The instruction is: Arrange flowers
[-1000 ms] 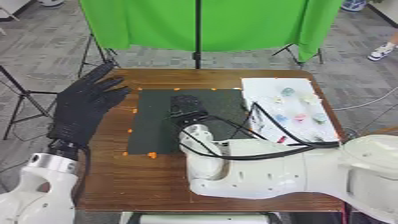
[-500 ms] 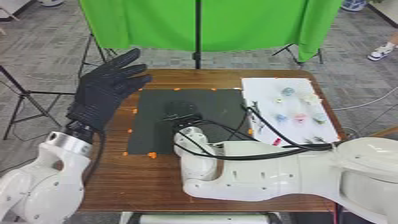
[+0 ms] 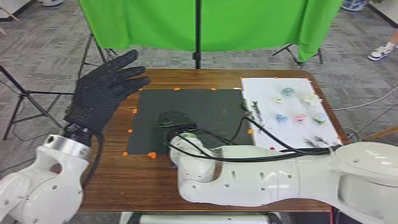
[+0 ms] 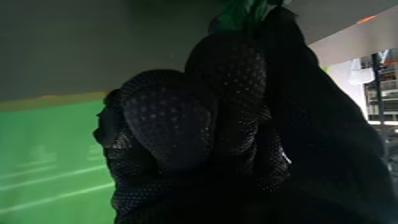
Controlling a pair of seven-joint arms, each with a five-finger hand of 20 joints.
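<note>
Over dark mat [image 3: 206,100], right hand [image 3: 177,121] pinching green leafy piece [image 4: 238,16]. Near left edge of bench [image 3: 133,185], left hand [image 3: 99,95] spread. Pink flower [image 3: 299,118] on white sheet [image 3: 258,89].

right hand [image 3: 176,121] lowered, left hand [image 3: 99,95] inward

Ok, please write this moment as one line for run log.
arrange flowers | right hand: over black mat, pinching green sprig | left hand: raised, open | pink flower: on white sheet
</note>
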